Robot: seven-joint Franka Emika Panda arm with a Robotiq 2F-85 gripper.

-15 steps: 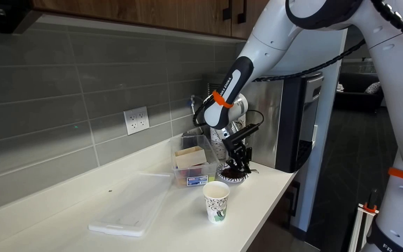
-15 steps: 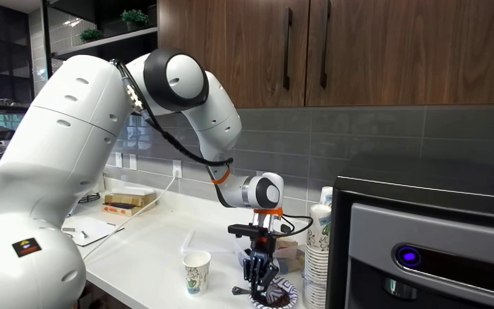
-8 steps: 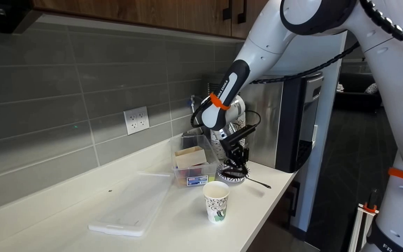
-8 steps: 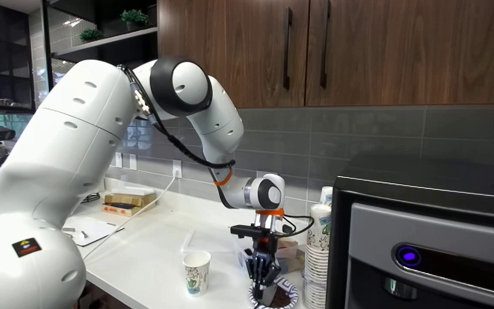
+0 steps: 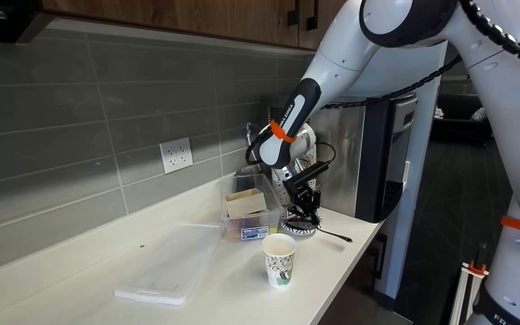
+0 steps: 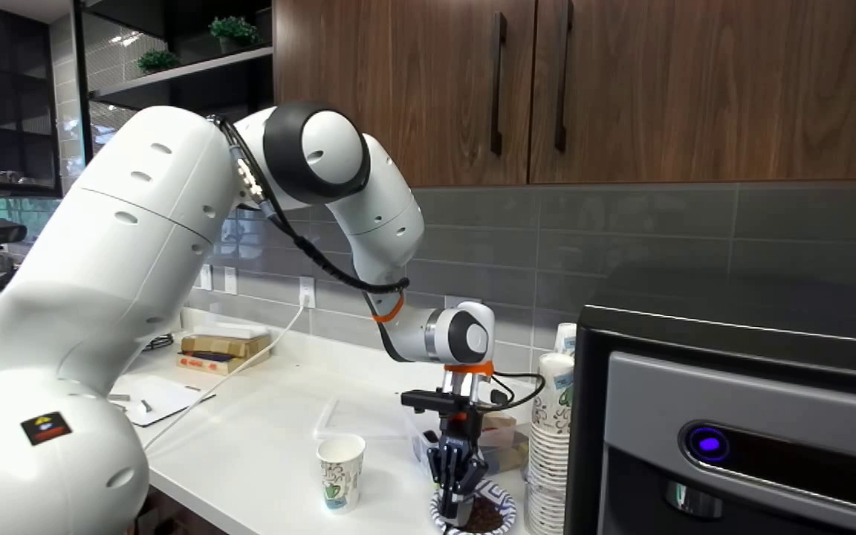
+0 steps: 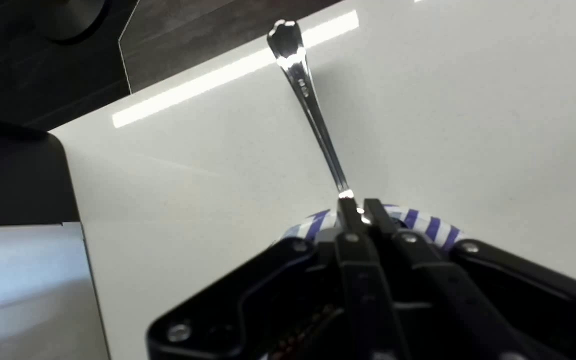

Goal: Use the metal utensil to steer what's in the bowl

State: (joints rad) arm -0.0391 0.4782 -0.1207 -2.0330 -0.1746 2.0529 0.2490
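Blk two-finger gripper (image 7: 362,212) pinching shiny silver metal utensil (image 7: 314,111) over round blue-&-wht patterned bowl (image 6: 503,497) w/ dk brown bits (image 6: 485,515) in it, bowl on wht counter (image 7: 493,125)

The round white-and-purple bowl (image 6: 501,495) stood upright with dark brown contents (image 6: 486,516); in an exterior view, the metal utensil (image 5: 337,235) extended right, past the rim.

wrist view: claw (image 7: 361,207) hides most of bowl (image 7: 433,228) and head of metal utensil (image 7: 311,107)
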